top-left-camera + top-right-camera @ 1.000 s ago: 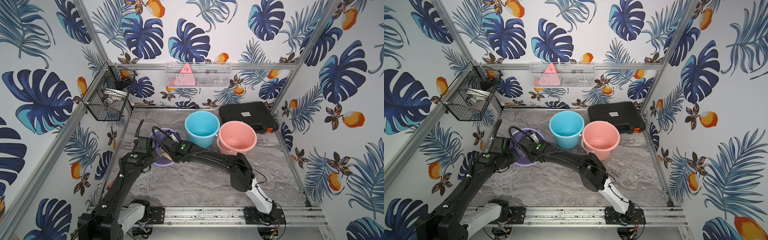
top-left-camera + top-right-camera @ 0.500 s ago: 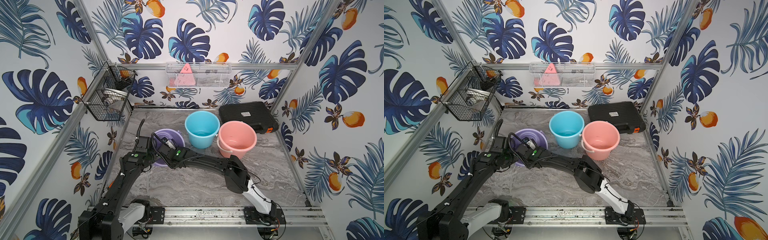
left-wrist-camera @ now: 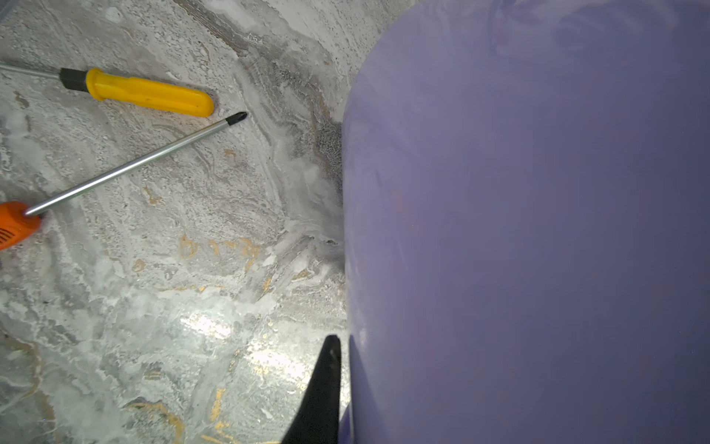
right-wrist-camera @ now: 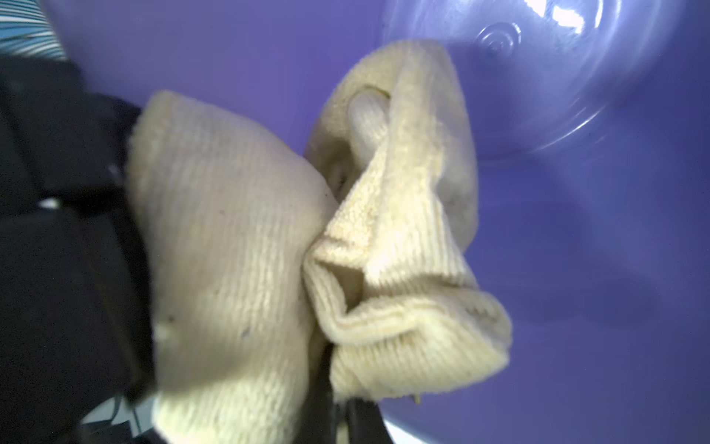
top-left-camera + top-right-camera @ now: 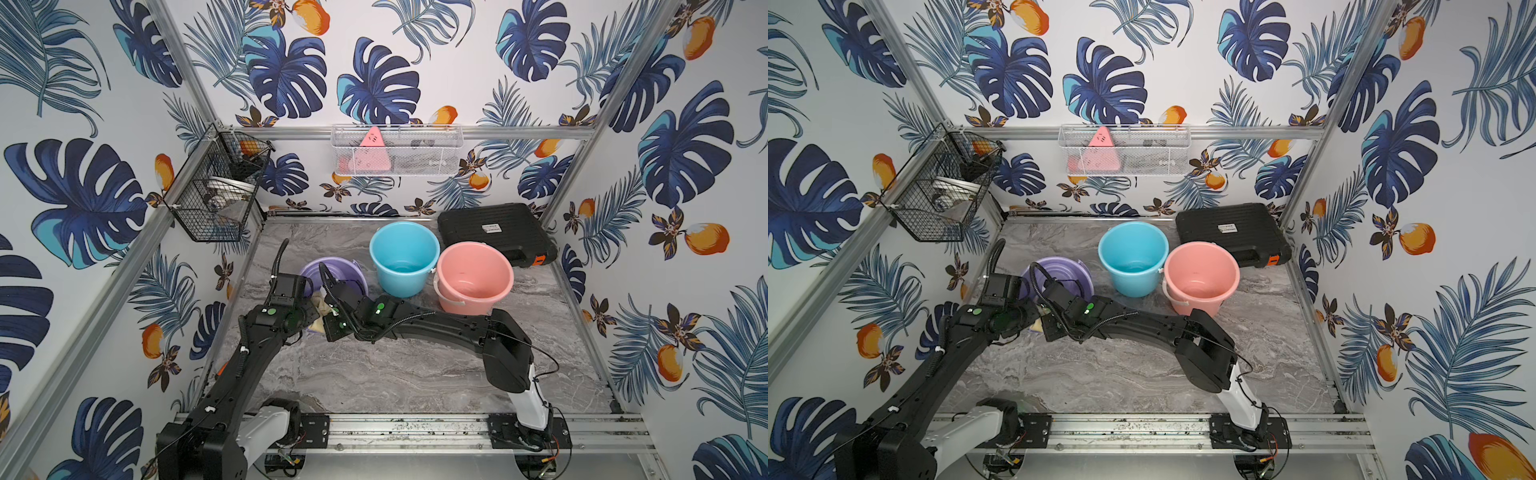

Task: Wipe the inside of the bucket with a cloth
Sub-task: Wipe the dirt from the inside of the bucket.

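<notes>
The purple bucket stands at the left of the marble table, its mouth tipped toward the arms. My left gripper is shut on the bucket's near wall. Only one black finger shows, outside the purple wall. My right gripper is shut on the pale tan-yellow cloth. The bunched cloth hangs at the mouth, in front of the bucket's inner wall.
A blue bucket and a pink bucket stand right of the purple one, with a black case behind them. A wire basket juts from the left wall. Two screwdrivers lie beside the purple bucket.
My right wrist has drawn back toward the front, bringing the cloth from deeper in the purple bucket to its near rim. The left gripper keeps its hold.
</notes>
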`<action>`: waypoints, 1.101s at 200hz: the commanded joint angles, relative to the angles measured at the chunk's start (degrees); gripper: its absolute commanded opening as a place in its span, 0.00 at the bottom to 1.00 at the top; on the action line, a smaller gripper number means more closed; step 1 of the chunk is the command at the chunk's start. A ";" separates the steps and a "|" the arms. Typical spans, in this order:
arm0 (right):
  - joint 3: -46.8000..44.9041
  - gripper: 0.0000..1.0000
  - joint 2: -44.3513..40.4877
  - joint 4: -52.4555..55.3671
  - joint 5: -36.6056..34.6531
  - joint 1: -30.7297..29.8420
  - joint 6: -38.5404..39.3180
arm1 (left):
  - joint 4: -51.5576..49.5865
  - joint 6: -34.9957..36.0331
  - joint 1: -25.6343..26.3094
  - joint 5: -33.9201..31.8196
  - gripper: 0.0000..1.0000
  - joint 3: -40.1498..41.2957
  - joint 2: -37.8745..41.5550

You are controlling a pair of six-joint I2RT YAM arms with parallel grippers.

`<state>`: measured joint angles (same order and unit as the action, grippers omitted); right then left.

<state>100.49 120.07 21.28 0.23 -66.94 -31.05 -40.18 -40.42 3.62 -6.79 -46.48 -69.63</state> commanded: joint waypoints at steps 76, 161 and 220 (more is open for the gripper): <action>4.03 0.00 1.37 23.17 -28.83 2.36 6.17 | 0.17 -0.81 -0.10 0.02 0.00 -0.81 0.72; 4.15 0.00 0.76 17.22 -40.29 1.17 14.17 | 1.25 -0.01 -0.10 0.97 0.00 -0.37 0.28; 3.24 0.00 2.72 18.25 -24.96 -2.88 6.21 | 1.90 -0.08 -0.10 1.90 0.00 -0.46 -0.64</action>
<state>105.80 123.81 37.12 -34.65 -68.75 -20.82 -39.09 -39.55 3.66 -6.50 -46.89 -69.84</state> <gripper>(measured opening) 0.063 0.122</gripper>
